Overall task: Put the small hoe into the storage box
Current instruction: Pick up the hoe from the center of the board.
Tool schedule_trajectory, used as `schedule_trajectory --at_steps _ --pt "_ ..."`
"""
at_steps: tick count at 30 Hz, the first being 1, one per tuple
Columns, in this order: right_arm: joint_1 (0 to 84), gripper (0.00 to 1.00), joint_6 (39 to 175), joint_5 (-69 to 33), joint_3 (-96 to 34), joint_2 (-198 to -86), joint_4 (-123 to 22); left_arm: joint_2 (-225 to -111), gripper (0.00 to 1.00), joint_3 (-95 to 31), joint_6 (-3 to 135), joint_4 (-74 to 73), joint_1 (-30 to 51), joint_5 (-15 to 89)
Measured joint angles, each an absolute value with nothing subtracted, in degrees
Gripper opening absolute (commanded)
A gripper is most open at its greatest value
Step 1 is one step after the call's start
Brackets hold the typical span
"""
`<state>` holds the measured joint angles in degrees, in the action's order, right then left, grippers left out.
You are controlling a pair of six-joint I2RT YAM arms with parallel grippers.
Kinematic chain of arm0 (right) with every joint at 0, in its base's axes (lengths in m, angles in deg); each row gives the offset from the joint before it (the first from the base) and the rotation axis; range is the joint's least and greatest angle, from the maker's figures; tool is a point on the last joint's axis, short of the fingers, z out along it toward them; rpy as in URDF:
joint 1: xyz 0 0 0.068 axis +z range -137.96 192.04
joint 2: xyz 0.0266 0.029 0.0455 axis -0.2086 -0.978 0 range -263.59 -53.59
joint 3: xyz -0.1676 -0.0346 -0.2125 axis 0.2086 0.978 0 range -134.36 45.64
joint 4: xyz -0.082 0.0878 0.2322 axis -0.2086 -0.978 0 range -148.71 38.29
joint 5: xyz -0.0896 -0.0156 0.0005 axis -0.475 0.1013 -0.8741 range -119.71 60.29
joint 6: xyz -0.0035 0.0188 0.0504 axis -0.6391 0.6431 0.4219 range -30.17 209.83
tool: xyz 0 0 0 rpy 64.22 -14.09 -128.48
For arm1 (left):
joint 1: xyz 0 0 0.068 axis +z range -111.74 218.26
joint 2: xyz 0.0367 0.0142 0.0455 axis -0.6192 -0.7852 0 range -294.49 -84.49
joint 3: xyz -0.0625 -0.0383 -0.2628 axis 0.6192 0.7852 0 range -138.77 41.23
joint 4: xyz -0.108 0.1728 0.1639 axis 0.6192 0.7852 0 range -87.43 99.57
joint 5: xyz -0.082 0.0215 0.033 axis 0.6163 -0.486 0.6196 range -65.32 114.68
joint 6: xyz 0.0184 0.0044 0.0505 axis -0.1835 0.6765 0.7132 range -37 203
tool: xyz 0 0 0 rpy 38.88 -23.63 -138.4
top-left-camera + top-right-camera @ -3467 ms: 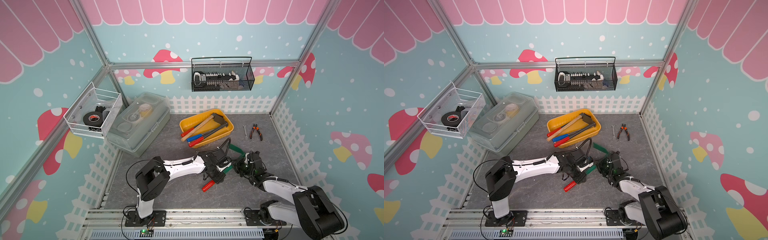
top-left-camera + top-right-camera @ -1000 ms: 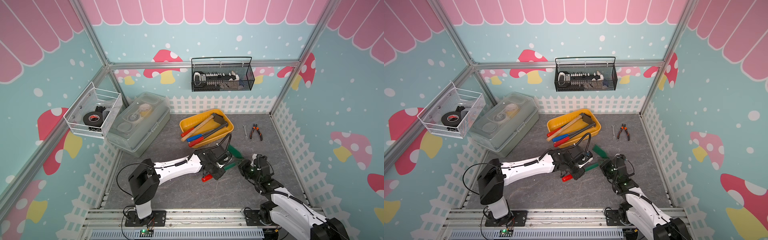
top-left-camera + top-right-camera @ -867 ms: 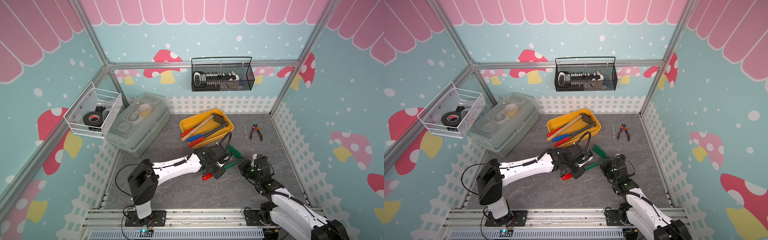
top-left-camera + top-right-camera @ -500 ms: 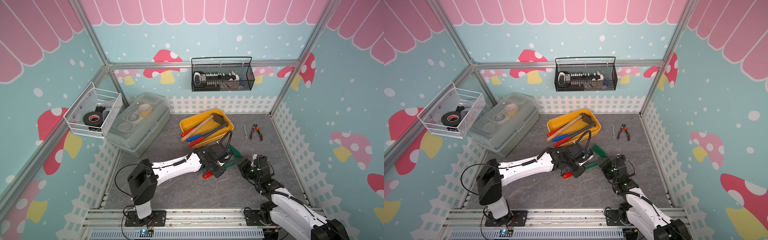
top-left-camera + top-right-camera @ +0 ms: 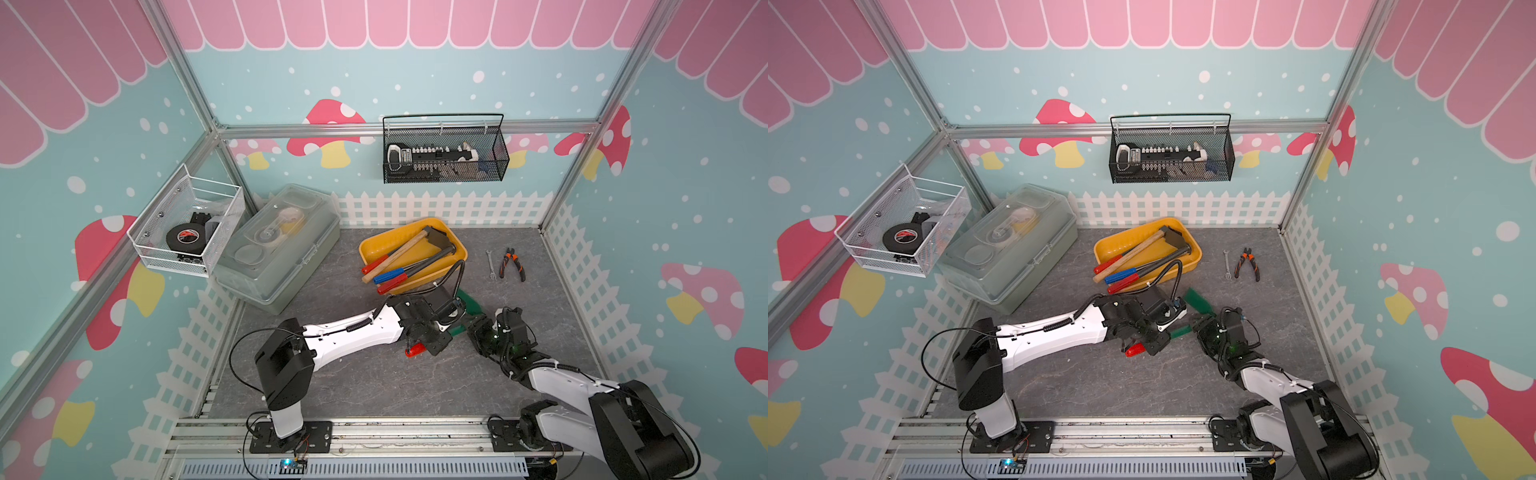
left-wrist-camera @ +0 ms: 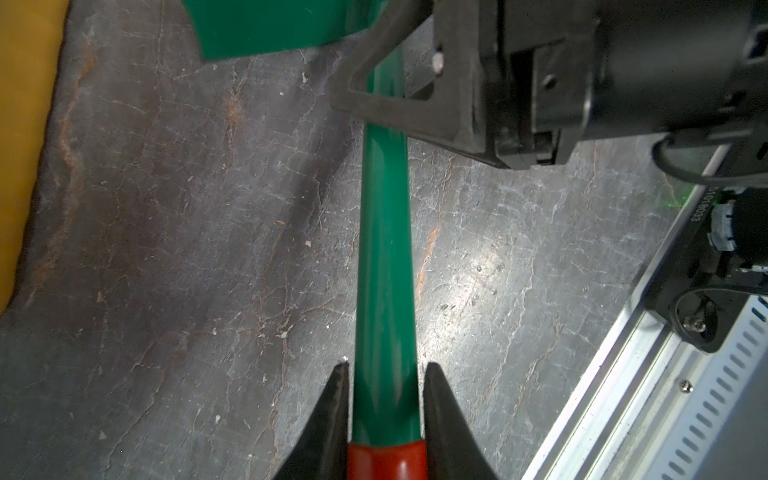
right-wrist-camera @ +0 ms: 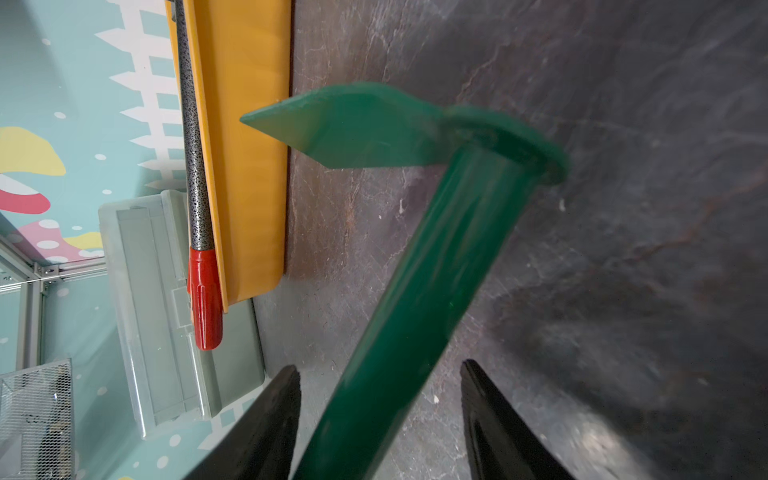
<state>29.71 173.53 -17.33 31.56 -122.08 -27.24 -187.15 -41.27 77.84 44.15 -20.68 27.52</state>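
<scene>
While unboxed, hoe [image 6: 384,249] sits in L end effector [image 6: 384,365].

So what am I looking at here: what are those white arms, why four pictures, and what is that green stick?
Those are two robot arms, the left arm and the right arm, bolted at the front of a grey table. Each ends in a pincer. Two pictures come from two cameras high overhead. The two close-ups come from small cameras on the wrists. The green stick is a small hoe with a red grip. The left pincer is shut on its handle beside that grip. The right pincer is open, its jaws either side of the shaft without touching. The yellow storage box is where the hoe should go. Pliers and a wrench lie beside it.
</scene>
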Motion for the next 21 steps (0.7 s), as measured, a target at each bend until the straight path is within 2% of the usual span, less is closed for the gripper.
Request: schedule_trajectory --at_steps 9,14,21 --pt "29.82 0.48 176.44 -15.72 29.85 -131.82 -17.05 -188.00 0.00 -41.58 77.24 44.08 -20.68 27.93" --pt "30.08 0.36 179.32 -15.82 29.85 -134.82 -12.99 -188.65 0.00 -41.58 76.72 44.00 -20.66 28.15" --pt "30.08 0.19 180.94 -17.11 29.70 -133.07 -11.68 -189.33 0.00 -40.68 75.02 43.69 -20.79 28.87"
